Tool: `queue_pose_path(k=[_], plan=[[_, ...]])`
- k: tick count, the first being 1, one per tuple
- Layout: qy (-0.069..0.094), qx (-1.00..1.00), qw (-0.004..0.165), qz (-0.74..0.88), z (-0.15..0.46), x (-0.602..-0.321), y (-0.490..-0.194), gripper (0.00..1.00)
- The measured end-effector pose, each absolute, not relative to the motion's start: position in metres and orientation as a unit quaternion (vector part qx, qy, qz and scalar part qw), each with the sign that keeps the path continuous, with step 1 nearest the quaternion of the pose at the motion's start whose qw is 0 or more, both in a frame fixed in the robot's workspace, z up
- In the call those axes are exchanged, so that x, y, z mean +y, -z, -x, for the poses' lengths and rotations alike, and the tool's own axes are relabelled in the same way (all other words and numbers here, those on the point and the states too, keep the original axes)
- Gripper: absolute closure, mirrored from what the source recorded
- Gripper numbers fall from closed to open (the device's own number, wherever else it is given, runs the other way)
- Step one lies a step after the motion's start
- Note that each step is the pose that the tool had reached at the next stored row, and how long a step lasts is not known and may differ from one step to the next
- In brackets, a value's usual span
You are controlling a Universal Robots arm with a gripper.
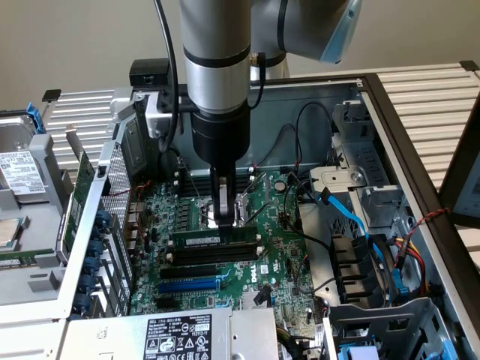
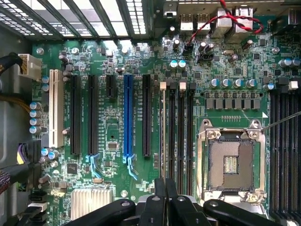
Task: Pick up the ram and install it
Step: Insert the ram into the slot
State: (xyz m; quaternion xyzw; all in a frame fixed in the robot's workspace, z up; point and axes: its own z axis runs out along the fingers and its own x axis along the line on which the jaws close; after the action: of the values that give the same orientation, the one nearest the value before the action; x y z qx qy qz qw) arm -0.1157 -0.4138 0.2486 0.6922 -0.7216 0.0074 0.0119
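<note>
The ram (image 1: 199,238), a thin green stick with a white label, is held on edge at the slot farthest from the CPU socket (image 1: 238,212), in the group beside it on the motherboard (image 1: 277,262). My gripper (image 1: 219,223) comes straight down onto its middle, fingers pressed together on its top edge. In the wrist view the ram (image 2: 163,136) shows edge-on as a thin pale line running into the seam between the black fingertips (image 2: 160,188) of the gripper (image 2: 165,186). Three empty black slots (image 2: 181,136) lie beside it.
The open CPU socket (image 2: 230,162) sits right beside the slots. A blue expansion slot (image 2: 127,117) and black ones lie on the other side. A blue cable (image 1: 349,214) and wire bundles crowd the exterior view's right. The power supply (image 1: 176,337) borders the front.
</note>
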Motion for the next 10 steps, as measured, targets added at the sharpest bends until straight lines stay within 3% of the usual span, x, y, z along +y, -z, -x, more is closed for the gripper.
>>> queue_pose_path(k=[10], plan=[[-0.006, -0.722, 0.011, -0.692, 0.1157, -0.4142, -0.2437, 0.88]])
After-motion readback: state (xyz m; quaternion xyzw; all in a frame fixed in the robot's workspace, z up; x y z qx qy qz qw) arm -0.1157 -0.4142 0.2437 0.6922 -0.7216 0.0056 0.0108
